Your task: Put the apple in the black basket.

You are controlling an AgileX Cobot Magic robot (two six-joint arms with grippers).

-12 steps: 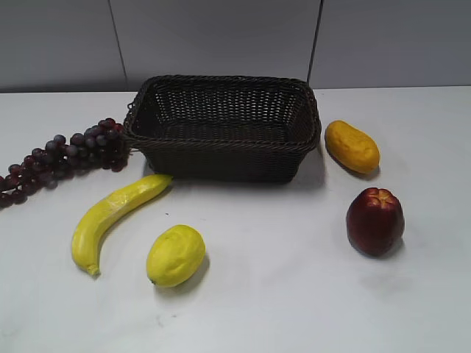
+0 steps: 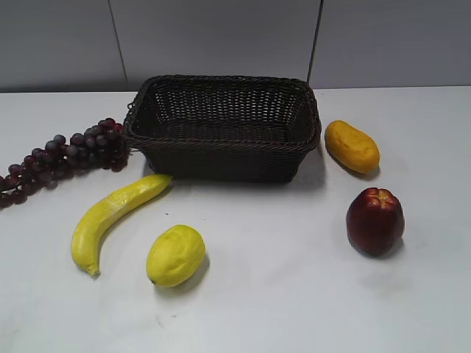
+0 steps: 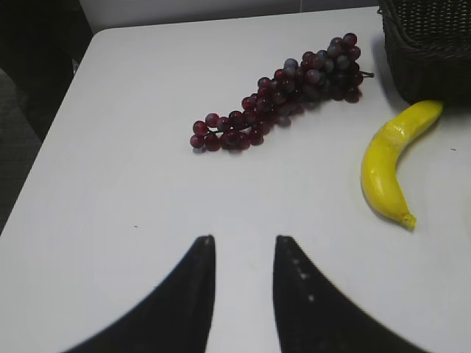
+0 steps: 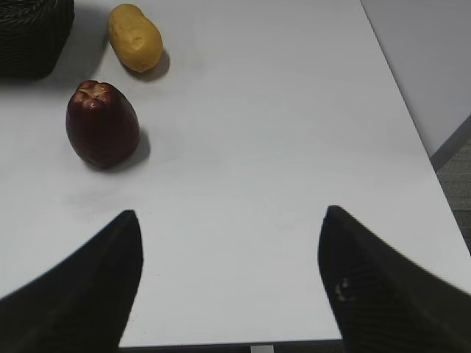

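Note:
The dark red apple stands upright on the white table at the right, in front of and right of the black basket. The apple also shows in the right wrist view, up and left of my right gripper, which is open wide, empty and over the table's near edge. The basket is empty. Its corner shows in the right wrist view and in the left wrist view. My left gripper is open with a narrow gap, empty, over bare table left of the fruit. Neither gripper shows in the exterior view.
An orange-yellow oval fruit lies right of the basket, behind the apple. A bunch of dark grapes lies left of the basket. A banana and a lemon lie in front of it. The table's right edge is near.

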